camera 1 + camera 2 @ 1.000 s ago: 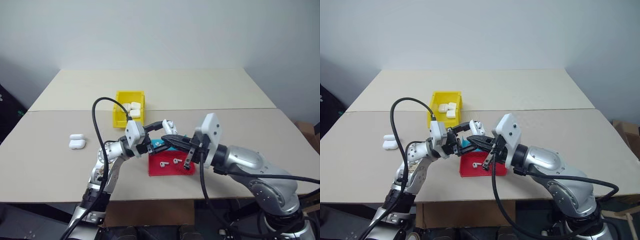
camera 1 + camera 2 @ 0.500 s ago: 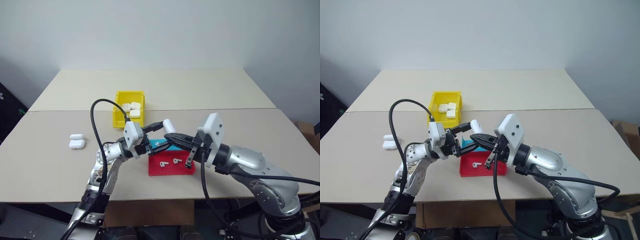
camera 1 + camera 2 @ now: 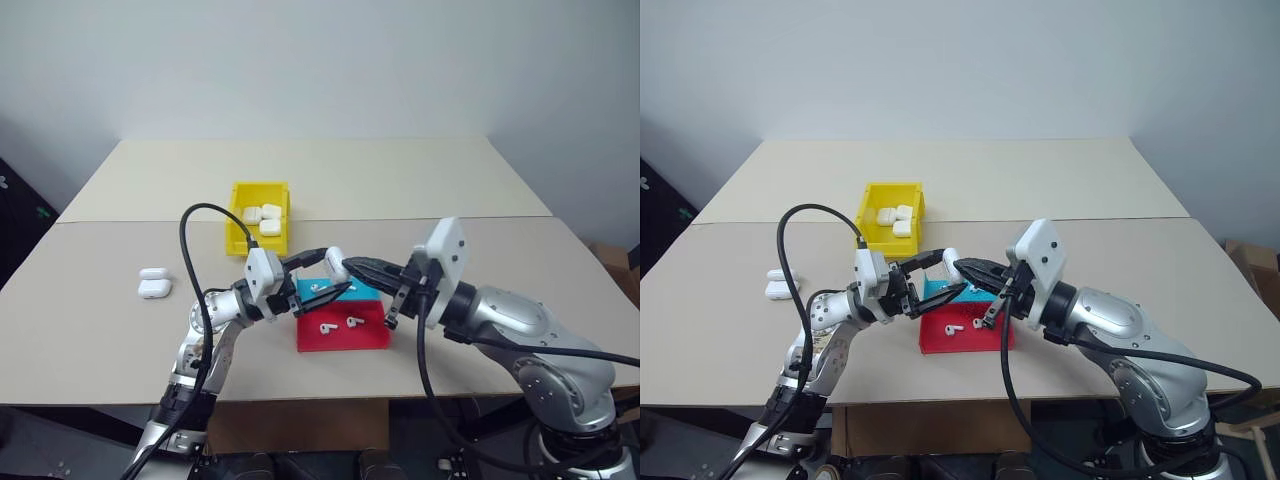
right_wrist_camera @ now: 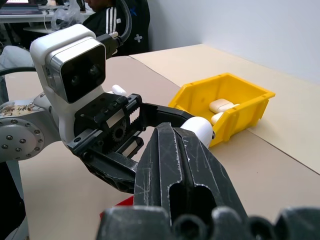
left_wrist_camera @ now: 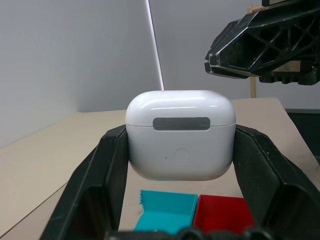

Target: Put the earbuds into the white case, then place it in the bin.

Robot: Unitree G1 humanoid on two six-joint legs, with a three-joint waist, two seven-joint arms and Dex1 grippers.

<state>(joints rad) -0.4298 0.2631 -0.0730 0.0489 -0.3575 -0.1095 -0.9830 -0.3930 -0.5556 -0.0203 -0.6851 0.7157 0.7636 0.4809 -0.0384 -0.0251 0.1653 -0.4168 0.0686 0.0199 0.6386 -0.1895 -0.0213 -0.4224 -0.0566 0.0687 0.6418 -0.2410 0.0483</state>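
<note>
Since a second ago my right gripper point(image 3: 352, 265) has drawn back from the white case point(image 3: 336, 264) toward my right, and the lid that stood raised on the case is now down.

Far to my left on the worktop point(image 3: 90, 300), two spare white cases point(image 3: 152, 284) lie side by side, well apart from everything else. Further in, the yellow bin point(image 3: 240, 228) sits with several white cases point(image 3: 263, 218) in it, gathered toward its right wall.

My left gripper point(image 5: 180, 150) is clamped on the white case, one finger on each side, holding it in the air above the tray's blue half with the closed lid uppermost. Below it lies the flat tray, a blue half point(image 3: 325, 291) beside a red half point(image 3: 372, 335). Two earbuds point(image 3: 340, 324) lie loose on the red half, near each other but apart.

My right gripper hangs just beside the held case, on its right, fingers pressed together and holding nothing, its tip pointing at the case. Whether the tip touches the case I cannot tell from the head views; in the left wrist view it stands clear above and to one side.
</note>
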